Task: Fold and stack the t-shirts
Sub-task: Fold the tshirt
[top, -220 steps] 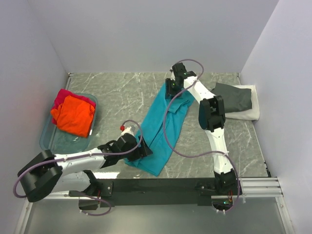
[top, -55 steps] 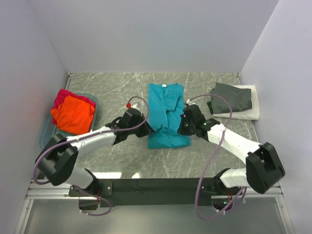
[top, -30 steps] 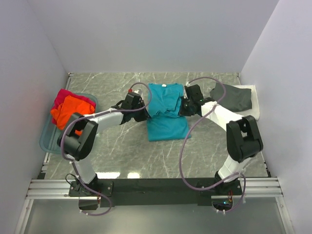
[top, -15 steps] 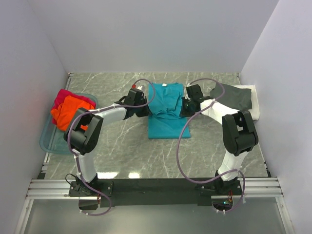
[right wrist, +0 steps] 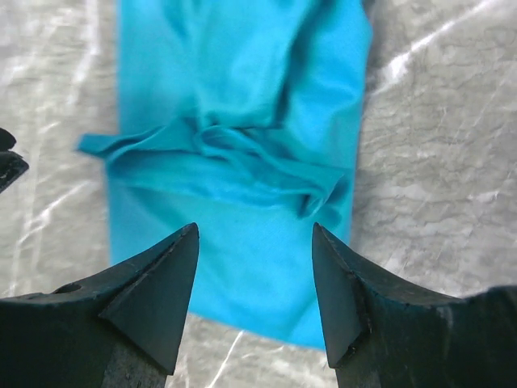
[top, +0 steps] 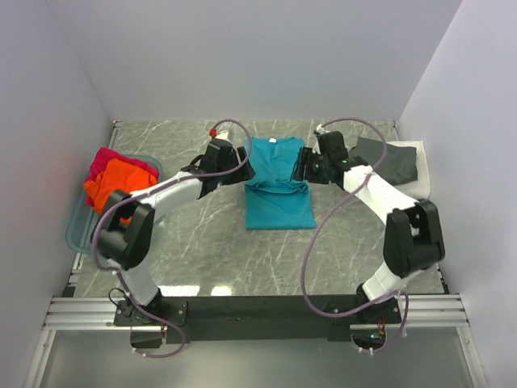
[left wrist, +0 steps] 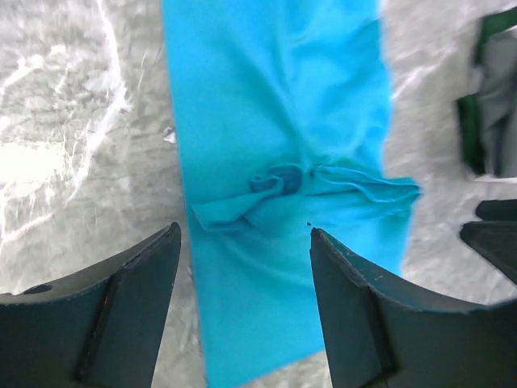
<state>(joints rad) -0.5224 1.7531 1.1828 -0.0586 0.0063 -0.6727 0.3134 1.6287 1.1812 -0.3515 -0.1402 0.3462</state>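
The teal t-shirt (top: 279,198) lies folded lengthwise in the middle of the table, with a bunched ridge of cloth across its middle. It fills the left wrist view (left wrist: 275,121) and the right wrist view (right wrist: 242,105). My left gripper (top: 242,168) is open and empty over the shirt's left edge (left wrist: 245,234). My right gripper (top: 301,167) is open and empty over its right edge (right wrist: 255,230). The orange shirt (top: 119,191) and the magenta-red shirt (top: 102,158) lie crumpled in the tub. The dark grey shirt (top: 386,160) lies folded on the white shirt (top: 410,188).
The clear bluish tub (top: 89,234) stands at the left wall. The grey-and-white stack sits at the back right by the right wall. Cables loop above both arms. Bare marble shows in front of the teal shirt.
Both grippers have moved up off the shirt. The near part now lies flat, with a ridge across the middle.
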